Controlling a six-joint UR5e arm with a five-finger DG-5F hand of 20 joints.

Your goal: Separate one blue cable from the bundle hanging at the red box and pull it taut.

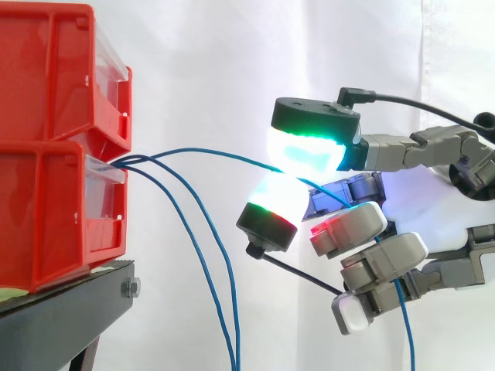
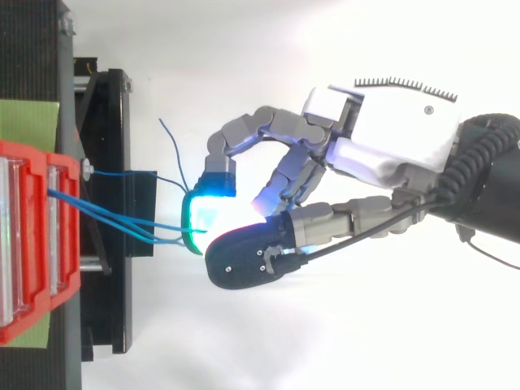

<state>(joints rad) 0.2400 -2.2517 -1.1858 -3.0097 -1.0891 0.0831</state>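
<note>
My hand (image 2: pixel 390 130) is closed in a pinch: two thick, rounded fingertips (image 1: pixel 305 147) press together, glowing cyan and green above and white with a red-green rim below, each backed by a matte black cap. Between them I hold one thin blue cable (image 1: pixel 209 151). My remaining fingers curl inward beneath, grey and white jointed segments with hard, smooth shells, touching nothing that I can make out.

The blue cable leaves the gap between the stacked red bins (image 1: pixel 46 93), runs toward me in a shallow arc rather than a straight line, passes through my pinch, then drops loose behind my curled fingers. The other two cables (image 1: pixel 232 348) come from the same gap and hang down in slack curves, apart from my hand. The bins are glossy plastic with clear fronts, sitting on a black stand (image 1: pixel 62 317).
</note>
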